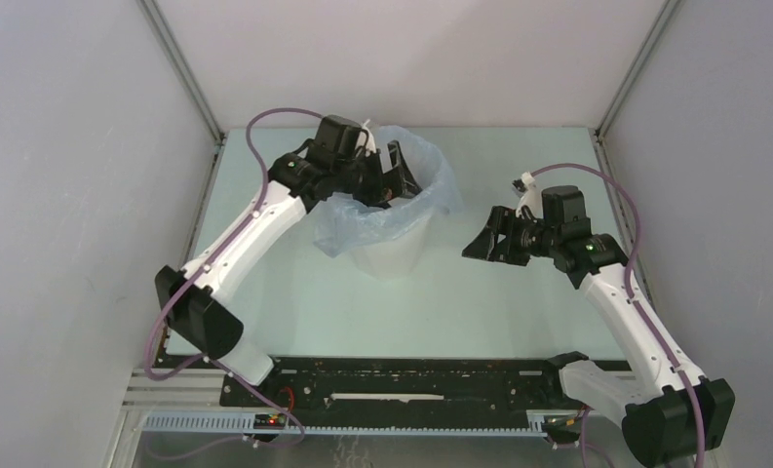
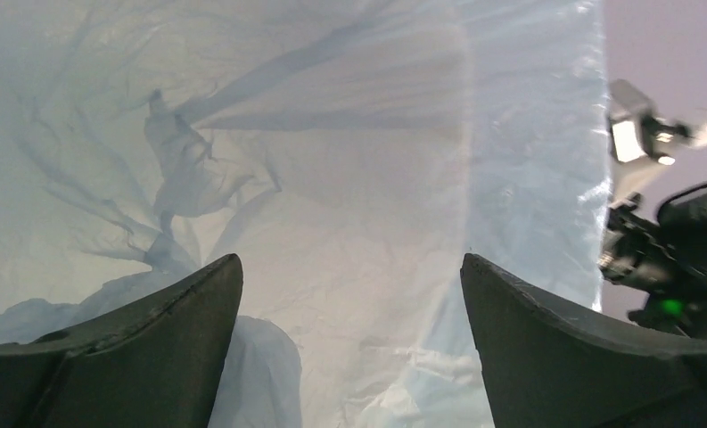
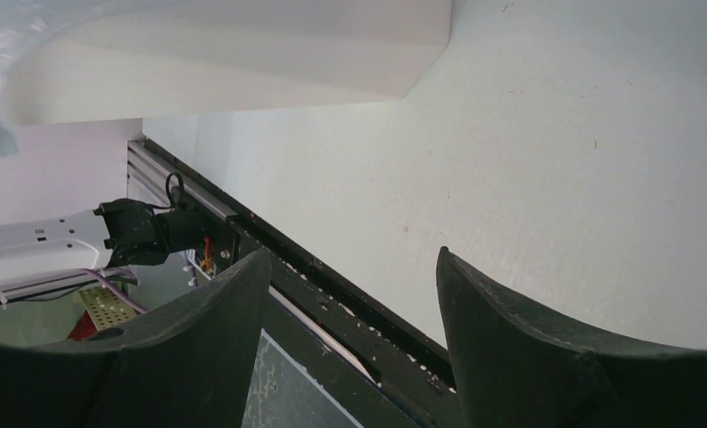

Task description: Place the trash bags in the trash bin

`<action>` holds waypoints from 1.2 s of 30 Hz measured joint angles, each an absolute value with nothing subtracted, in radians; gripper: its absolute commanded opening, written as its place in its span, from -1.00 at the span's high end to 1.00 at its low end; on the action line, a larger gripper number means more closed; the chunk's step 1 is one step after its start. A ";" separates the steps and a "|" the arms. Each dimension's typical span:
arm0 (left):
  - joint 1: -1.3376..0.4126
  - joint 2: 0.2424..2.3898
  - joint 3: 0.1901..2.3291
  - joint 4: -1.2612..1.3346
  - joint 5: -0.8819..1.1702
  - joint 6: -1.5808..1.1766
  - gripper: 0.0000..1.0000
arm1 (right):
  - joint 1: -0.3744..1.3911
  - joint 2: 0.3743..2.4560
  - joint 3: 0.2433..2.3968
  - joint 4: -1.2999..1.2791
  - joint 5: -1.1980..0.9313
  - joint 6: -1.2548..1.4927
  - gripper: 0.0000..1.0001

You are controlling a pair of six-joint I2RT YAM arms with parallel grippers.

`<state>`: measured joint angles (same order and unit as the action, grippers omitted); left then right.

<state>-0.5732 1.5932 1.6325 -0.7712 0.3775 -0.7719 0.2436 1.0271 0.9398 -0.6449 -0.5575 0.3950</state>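
The white faceted trash bin (image 1: 392, 252) stands at the table's middle. The pale-blue film trash bag (image 1: 431, 180) lines it, its mouth spread over the rim and hanging down the left side. My left gripper (image 1: 399, 174) is open, reaching into the bag's mouth from the left; in the left wrist view the bag (image 2: 332, 178) fills the space between and beyond my fingers (image 2: 153, 339), nothing pinched. My right gripper (image 1: 482, 244) is open and empty, hovering right of the bin; its wrist view shows the bin's wall (image 3: 242, 53) at the top and the table's near edge and black rail between the fingers (image 3: 510, 348).
The pale-green table (image 1: 480, 312) is enclosed by grey walls with metal corner posts (image 1: 182, 68). A black mounting rail (image 1: 402, 375) runs along the near edge. The right arm (image 2: 679, 232) shows at the right of the left wrist view.
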 measured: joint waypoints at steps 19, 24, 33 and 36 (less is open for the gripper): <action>-0.568 1.487 1.621 -0.687 0.231 -0.682 -0.51 | 0.245 1.032 0.940 -0.607 -0.578 0.428 -0.54; -0.567 1.481 1.621 -0.702 0.257 -0.807 -0.52 | 0.245 1.023 0.942 -0.513 -0.617 0.526 -0.55; -0.604 1.490 1.626 -0.794 0.149 -0.685 -0.61 | 0.245 1.009 1.112 -0.397 -0.556 0.664 -0.53; -0.622 1.484 1.626 -0.792 0.124 -0.631 -0.58 | 0.263 1.034 1.188 -0.368 -0.527 0.692 -0.54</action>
<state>-0.6216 1.4837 1.6257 -0.7918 0.1238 -0.6312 0.2634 1.0344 1.1885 -0.3683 -0.5274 0.6918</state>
